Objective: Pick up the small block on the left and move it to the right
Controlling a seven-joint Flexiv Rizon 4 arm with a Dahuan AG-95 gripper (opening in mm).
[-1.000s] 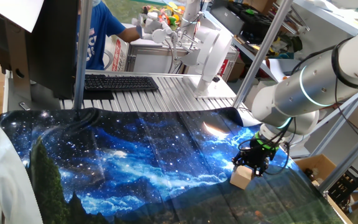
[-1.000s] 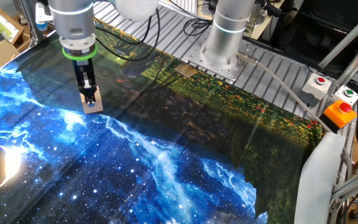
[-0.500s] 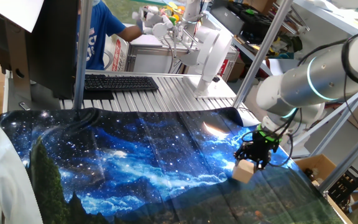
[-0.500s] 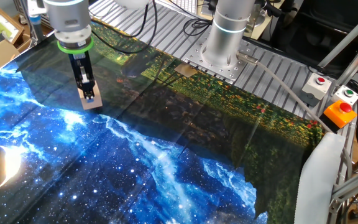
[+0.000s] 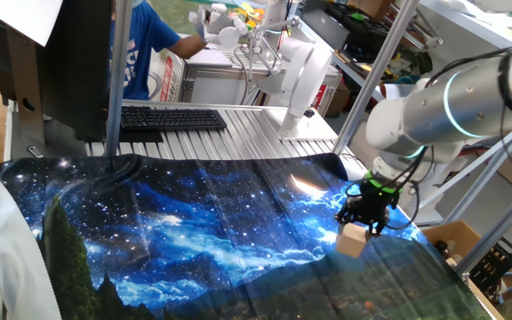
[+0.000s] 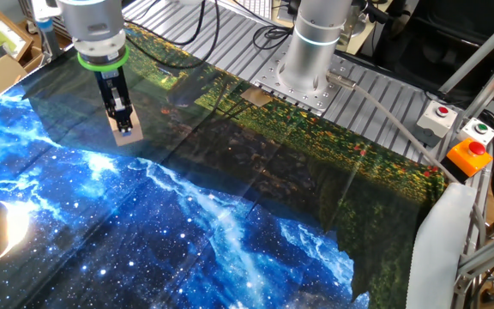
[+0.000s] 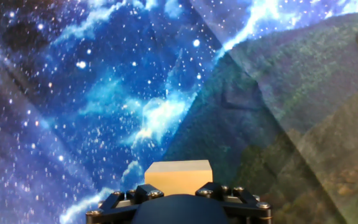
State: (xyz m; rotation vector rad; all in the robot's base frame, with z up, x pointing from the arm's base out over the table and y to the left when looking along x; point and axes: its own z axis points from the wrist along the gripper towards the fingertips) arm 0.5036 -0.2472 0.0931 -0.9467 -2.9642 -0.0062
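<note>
**Claw grips the small block above the starry cloth**

One fixed view: the claw [image 5: 364, 216] hangs from the grey arm [image 5: 434, 107] at about 4 o'clock in the picture, pointing down. The small block [image 5: 353, 240], a pale tan cube, sits between its fingers, clamped at its upper part, with its lower faces showing below the black fingertips. The block appears to be several centimetres above the surface [image 5: 194, 240], which is covered by a cloth printed with a blue night sky and dark green hills; the gap is hard to judge from this side. A black keyboard [image 5: 172, 117] lies at 11 o'clock on ribbed metal behind the cloth, and a person in a blue shirt [image 5: 140, 44] stands at 11 o'clock, farther back.

The other fixed view: here the claw [image 6: 123, 127] is at 10 o'clock, upright under a wrist with a green ring. The small block [image 6: 127, 135] is held at the fingertips, over the border where the blue print meets the dark green print. The arm's silver base [image 6: 311, 43] stands at 1 o'clock, well apart. A box with a red button [image 6: 438, 112], a green button [image 6: 482, 131] and an orange cap [image 6: 470, 154] sits at 3 o'clock.

Hand view: the small block [image 7: 178, 176] fills the lower centre at 6 o'clock, its pale face just above the dark claw body, held between the fingers. Beyond it lies the cloth, blue starfield towards 10 o'clock and green hills towards 3 o'clock.
</note>
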